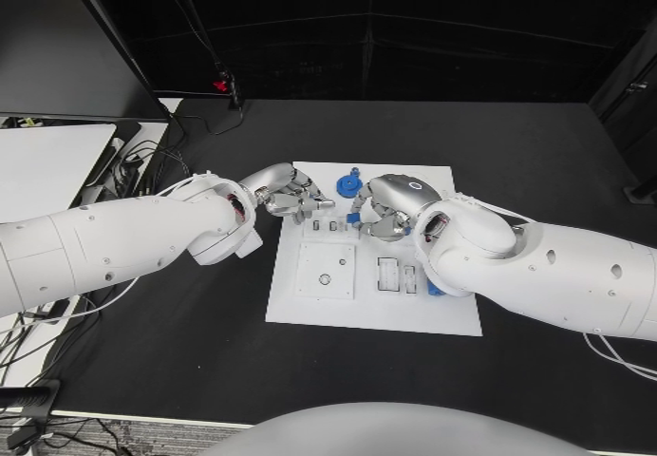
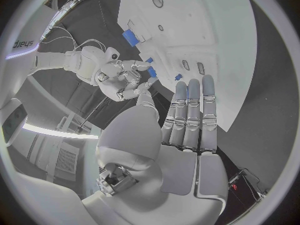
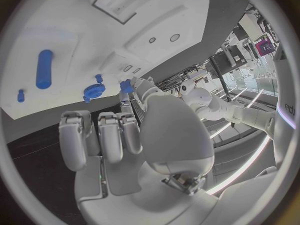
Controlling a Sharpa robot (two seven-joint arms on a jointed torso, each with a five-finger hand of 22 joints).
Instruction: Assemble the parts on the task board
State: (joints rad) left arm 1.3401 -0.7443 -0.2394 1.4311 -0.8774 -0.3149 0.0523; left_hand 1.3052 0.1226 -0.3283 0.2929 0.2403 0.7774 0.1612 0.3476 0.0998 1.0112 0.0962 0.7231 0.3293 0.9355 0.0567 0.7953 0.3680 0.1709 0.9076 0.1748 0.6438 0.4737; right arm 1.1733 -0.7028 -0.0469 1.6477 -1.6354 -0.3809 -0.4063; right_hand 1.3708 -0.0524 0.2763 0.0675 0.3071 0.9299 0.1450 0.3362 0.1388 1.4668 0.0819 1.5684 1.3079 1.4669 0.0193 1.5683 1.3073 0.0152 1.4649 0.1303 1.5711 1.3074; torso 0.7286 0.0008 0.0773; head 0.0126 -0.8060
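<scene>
The white task board (image 1: 323,302) lies mid-table. My right hand (image 1: 387,203) hovers over its far half and pinches a small blue part (image 1: 353,218) between thumb and a finger; the same part (image 2: 152,73) shows in the left wrist view and at the fingertips (image 3: 127,86) in the right wrist view. My left hand (image 1: 285,195) is at the board's far left edge, its fingers (image 2: 190,110) stretched out straight and holding nothing. A blue gear (image 1: 352,181) sits at the board's far edge. Another blue part (image 1: 436,290) lies at the right edge.
The board (image 3: 125,25) has a square plate (image 1: 326,270) and slotted recesses (image 1: 399,275) in its middle. A blue cylinder (image 3: 44,68), the gear (image 3: 94,91) and small pegs (image 3: 99,78) lie on it. A white side table (image 1: 41,161) with cables stands at the left.
</scene>
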